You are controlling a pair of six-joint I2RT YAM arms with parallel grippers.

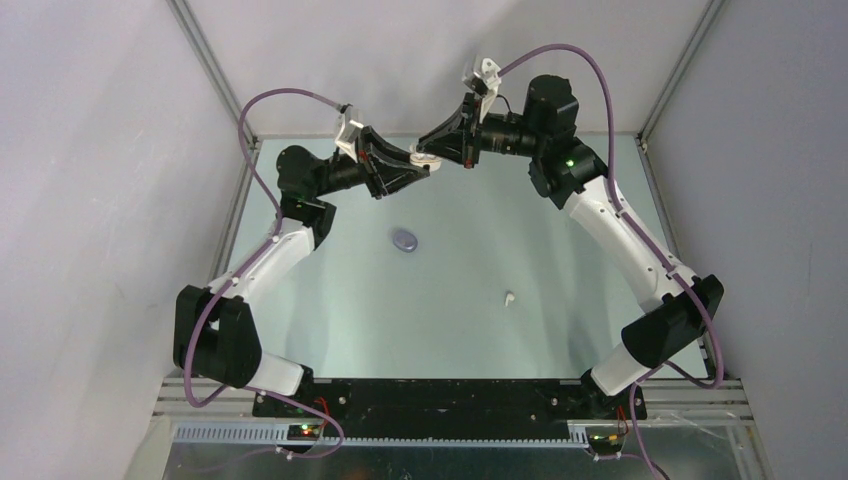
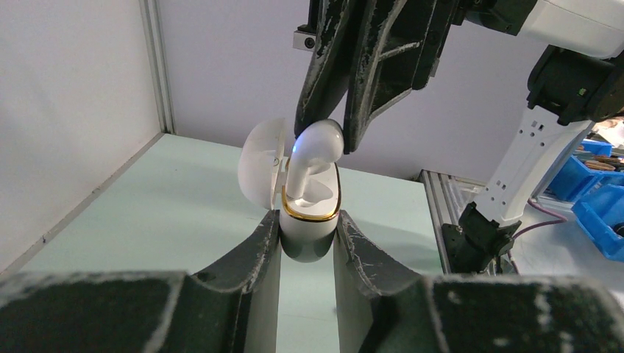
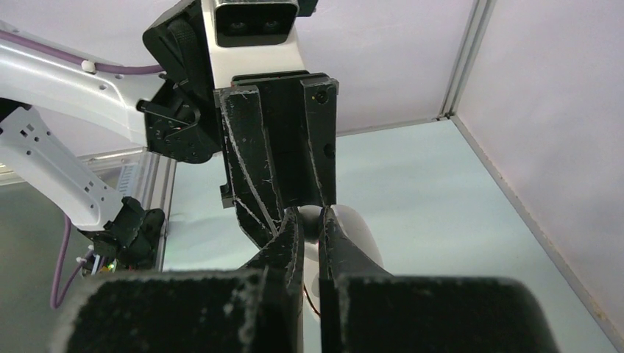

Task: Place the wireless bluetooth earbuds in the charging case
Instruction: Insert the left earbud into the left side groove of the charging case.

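Above the far middle of the table (image 1: 560, 230), your left claw (image 2: 307, 237) clamps the white case (image 2: 309, 220) upright with its lid (image 2: 257, 169) swung open. Your right claw (image 2: 322, 136) pinches a white earbud (image 2: 315, 151), whose stem is partly down a socket and not seated. A second white earbud (image 1: 510, 298) lies loose toward the near right corner. A purple case (image 1: 405, 240), apparently closed, sits mid-table. No purple earbuds show, and nothing blocks you.

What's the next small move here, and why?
Probably press the white earbud, pinched in the right gripper, deeper: its stem is in the open white case clamped by the left gripper, but its head stands above the gold rim.
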